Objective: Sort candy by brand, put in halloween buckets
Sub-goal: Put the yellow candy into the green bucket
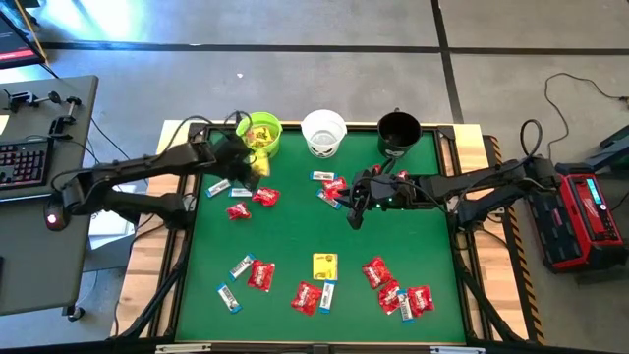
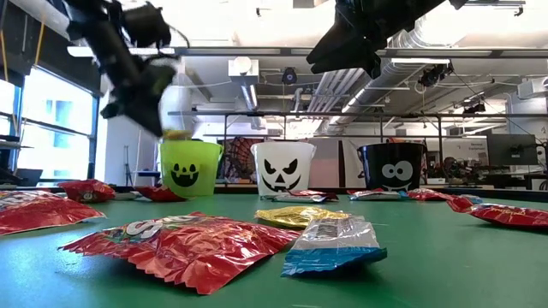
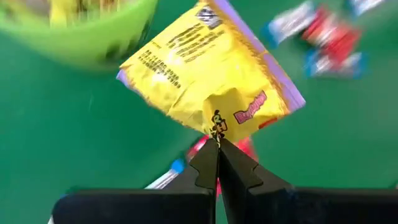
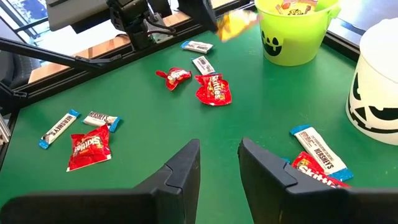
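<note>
Left gripper (image 3: 217, 146) fingers pinch only a corner of a yellow packet (image 3: 208, 74), lifted beside the green bucket (image 1: 260, 135) at the counter's far edge; it could slip short. Right gripper (image 4: 219, 155) fingers hang parted, empty.

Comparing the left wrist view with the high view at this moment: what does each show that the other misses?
Only the left wrist view: the left gripper is shut on a corner of a yellow packet, whose print is legible. Only the high view: the white bucket, the black bucket, the right gripper hovering empty over the table's middle, and another yellow packet lying nearer the front. Both show the lime green bucket beside the left gripper, with red and blue-and-white candy scattered on the green table.
</note>
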Action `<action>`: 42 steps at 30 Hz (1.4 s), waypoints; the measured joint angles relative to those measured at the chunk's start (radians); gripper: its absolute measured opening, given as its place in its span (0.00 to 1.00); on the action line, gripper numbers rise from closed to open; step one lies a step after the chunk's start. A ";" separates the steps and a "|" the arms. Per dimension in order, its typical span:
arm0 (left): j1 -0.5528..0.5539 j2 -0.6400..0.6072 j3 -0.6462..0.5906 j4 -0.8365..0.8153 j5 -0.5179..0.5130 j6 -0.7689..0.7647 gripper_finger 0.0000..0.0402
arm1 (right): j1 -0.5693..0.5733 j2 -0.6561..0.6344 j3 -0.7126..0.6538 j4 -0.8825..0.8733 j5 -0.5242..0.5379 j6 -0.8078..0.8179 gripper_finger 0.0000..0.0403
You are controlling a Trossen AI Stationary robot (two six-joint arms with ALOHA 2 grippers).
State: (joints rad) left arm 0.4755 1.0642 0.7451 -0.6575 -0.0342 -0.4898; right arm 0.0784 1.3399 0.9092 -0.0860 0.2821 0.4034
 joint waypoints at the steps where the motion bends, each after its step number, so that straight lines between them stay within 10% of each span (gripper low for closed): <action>1: 0.000 -0.007 0.022 0.000 0.000 -0.005 0.00 | 0.000 0.000 0.000 0.000 0.000 0.000 0.25; 23: 0.360 0.350 0.301 0.000 0.099 0.272 0.00 | 0.000 0.000 0.000 0.000 0.015 0.007 0.25; 42: 0.358 0.439 0.302 0.049 0.099 0.373 0.14 | 0.000 0.000 0.000 0.001 0.026 0.015 0.25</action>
State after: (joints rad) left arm 0.8339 1.5028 1.0466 -0.6081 0.0650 -0.1172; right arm 0.0788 1.3399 0.9092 -0.0854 0.3080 0.4187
